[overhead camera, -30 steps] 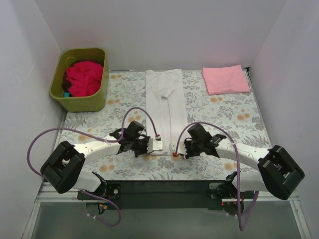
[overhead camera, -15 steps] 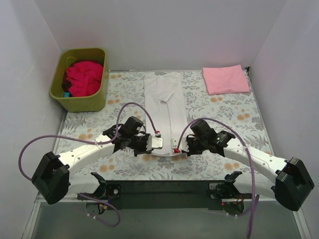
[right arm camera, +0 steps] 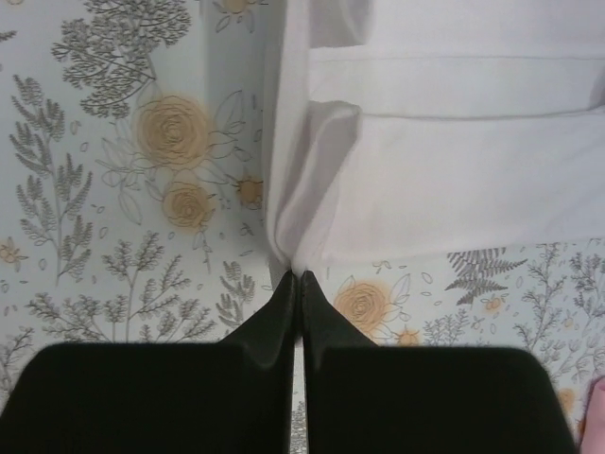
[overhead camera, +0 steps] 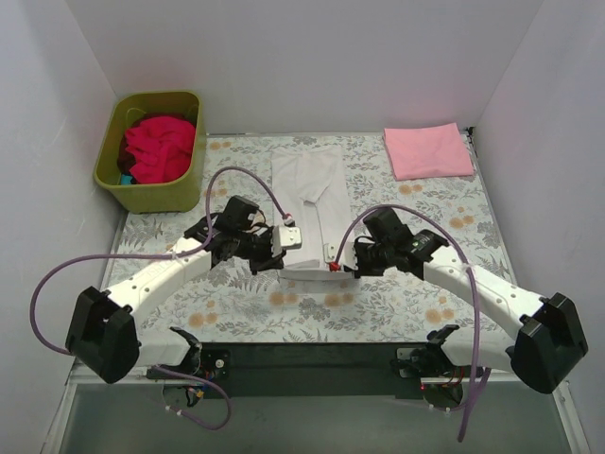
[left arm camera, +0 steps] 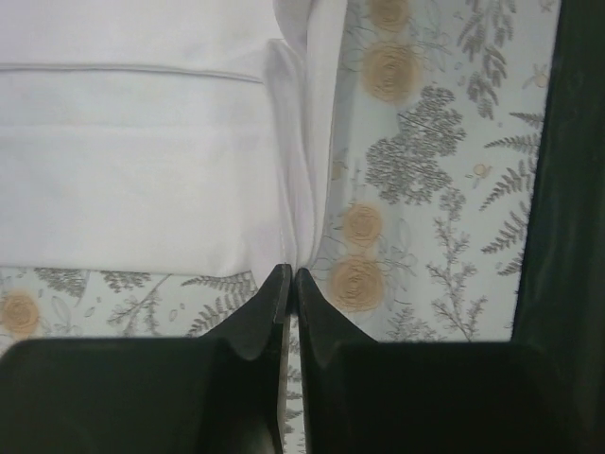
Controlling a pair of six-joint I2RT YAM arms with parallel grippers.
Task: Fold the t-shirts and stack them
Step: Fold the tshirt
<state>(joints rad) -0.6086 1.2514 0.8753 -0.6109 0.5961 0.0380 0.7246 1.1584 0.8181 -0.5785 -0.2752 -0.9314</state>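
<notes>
A white t-shirt [overhead camera: 310,194], folded to a long narrow strip, lies mid-sheet. My left gripper [overhead camera: 286,243] is shut on its near left corner, seen in the left wrist view [left arm camera: 291,272]. My right gripper [overhead camera: 333,259] is shut on its near right corner, seen in the right wrist view [right arm camera: 300,274]. Both hold the near end lifted over the rest of the white shirt [left arm camera: 142,180] [right arm camera: 454,170]. A folded pale pink t-shirt [overhead camera: 427,150] lies at the back right. Crimson red t-shirts [overhead camera: 157,148] are heaped in the tub.
The olive-green tub [overhead camera: 142,194] stands at the back left. The grey-and-orange floral sheet [overhead camera: 416,293] covers the table. White walls close in the left, back and right. The black base rail [overhead camera: 302,357] runs along the near edge.
Both grippers have moved away from the near edge toward the back, carrying the white shirt's near end with them, so the strip now looks shorter.
</notes>
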